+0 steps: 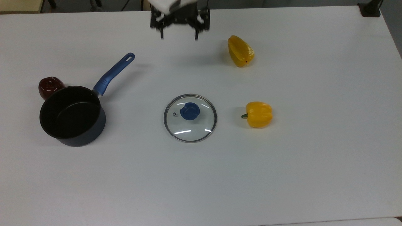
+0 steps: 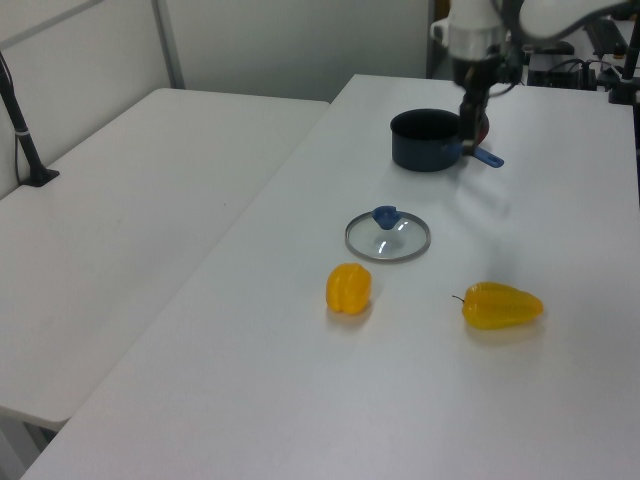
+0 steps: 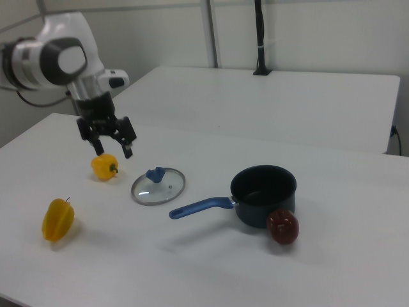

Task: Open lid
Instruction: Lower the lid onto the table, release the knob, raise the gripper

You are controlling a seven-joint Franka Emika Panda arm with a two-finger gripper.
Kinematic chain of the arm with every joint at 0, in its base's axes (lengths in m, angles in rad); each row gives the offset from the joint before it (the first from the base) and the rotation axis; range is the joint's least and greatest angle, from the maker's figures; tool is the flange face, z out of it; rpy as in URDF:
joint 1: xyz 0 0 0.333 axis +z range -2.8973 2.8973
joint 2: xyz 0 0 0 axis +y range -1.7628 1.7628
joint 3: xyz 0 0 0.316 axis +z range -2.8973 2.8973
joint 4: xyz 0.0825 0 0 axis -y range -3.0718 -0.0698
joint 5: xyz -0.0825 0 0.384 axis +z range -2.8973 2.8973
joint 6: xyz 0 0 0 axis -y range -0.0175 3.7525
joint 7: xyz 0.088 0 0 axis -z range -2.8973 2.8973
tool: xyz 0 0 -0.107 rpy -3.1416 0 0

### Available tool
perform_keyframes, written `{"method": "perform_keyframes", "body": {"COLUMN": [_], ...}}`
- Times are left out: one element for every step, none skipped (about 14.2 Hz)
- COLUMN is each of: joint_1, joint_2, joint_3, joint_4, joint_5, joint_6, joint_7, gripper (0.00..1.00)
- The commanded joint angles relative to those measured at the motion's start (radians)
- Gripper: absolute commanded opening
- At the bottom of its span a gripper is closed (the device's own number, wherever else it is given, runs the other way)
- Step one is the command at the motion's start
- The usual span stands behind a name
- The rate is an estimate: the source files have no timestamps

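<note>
Lying flat on the table, the lid risks nothing unless the empty, spread-fingered end effector descends.

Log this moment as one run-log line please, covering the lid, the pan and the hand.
lid: flat on table, off pan | saucepan: uncovered, empty | hand: open, raised, holding nothing | task: looks done
</note>
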Motion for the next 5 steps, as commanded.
{"method": "perform_keyframes", "body": {"joint_1": [-0.010,-0.012,-0.012,-0.013,-0.013], "joint_2": [-0.109,-0.109,-0.099,-0.095,-0.094], "joint_3": [-0.063,-0.074,-0.080,-0.087,-0.097], "joint_4": [-0.020,0.026,0.055,0.072,0.077], "joint_5": [0.078,0.078,0.078,0.078,0.078], "joint_6": [-0.095,-0.138,-0.158,-0.163,-0.163], "joint_7": [-0.077,-0.071,-0.071,-0.071,-0.075], "gripper": [1.00,1.00,1.00,1.00,1.00]}}
